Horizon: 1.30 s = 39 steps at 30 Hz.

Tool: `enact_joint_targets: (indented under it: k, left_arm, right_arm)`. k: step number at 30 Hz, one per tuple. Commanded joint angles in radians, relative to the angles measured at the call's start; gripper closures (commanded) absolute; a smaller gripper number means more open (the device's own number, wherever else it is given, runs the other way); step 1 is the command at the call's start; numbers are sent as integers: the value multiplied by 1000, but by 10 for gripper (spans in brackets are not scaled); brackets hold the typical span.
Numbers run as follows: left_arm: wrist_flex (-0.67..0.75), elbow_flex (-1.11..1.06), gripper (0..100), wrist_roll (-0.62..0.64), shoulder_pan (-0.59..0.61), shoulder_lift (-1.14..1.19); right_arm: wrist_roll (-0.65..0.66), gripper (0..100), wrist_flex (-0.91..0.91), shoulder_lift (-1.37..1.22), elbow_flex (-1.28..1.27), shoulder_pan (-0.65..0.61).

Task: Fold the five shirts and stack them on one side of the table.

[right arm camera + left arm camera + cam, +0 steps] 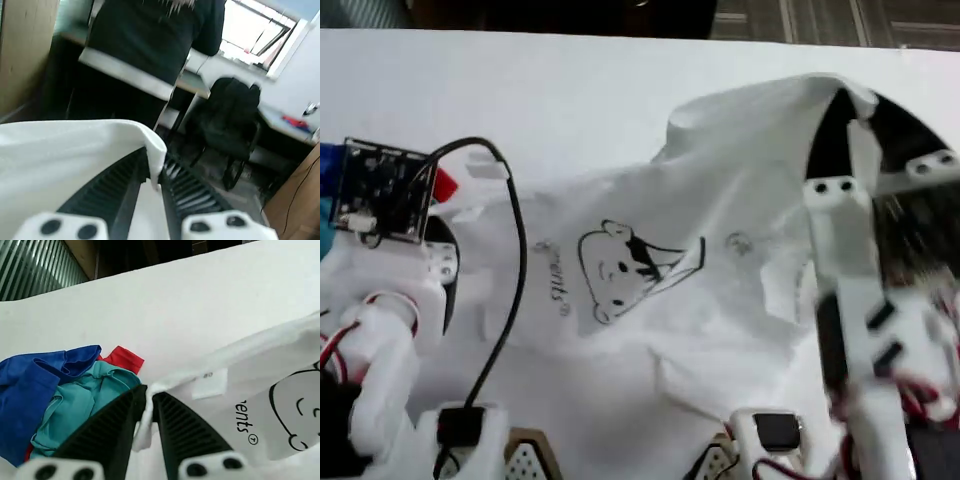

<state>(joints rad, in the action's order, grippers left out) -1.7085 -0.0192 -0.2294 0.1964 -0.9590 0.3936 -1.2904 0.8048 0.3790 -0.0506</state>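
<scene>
A white shirt (650, 290) with a black cartoon drawing lies spread across the middle of the white table (520, 90). My left gripper (149, 396) is shut on the white shirt (260, 390) at its edge beside the neck label. My right gripper (154, 172) is shut on another edge of the white shirt (60, 160) and holds it lifted off the table, so the cloth drapes up to the right gripper in the high view. A heap of blue, teal and red shirts (60, 395) lies beside the left gripper.
The strip along the far edge of the table is bare white surface. The left arm (380, 260) with its black cable stands at the near left, the arm bases at the near edge. Behind the table are a dark desk and a black chair (230, 125).
</scene>
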Motion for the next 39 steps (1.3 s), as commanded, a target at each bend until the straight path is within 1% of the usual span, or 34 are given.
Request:
enact_joint_targets:
  k: [1,8,11,14,20,26,34,39]
  left_arm:
    - [-26,85,975,2,-2,5]
    - [-71,275,975,2,6,3]
    - [-72,348,975,2,57,3]
    - [-75,375,975,2,92,2]
    - [-77,374,975,2,98,2]
    - [-77,383,975,2,98,2]
    - [-78,372,975,2,98,-84]
    - [-78,242,975,2,98,-163]
  right_arm:
    - [5,981,-5,16,86,7]
    - [5,981,-67,27,166,5]
    - [15,981,-76,24,235,10]
    - [61,981,-74,21,272,7]
    - [68,981,-67,21,279,7]
    - [68,981,-5,19,279,7]
    - [60,981,-122,35,281,1]
    - [58,981,-196,107,281,-93]
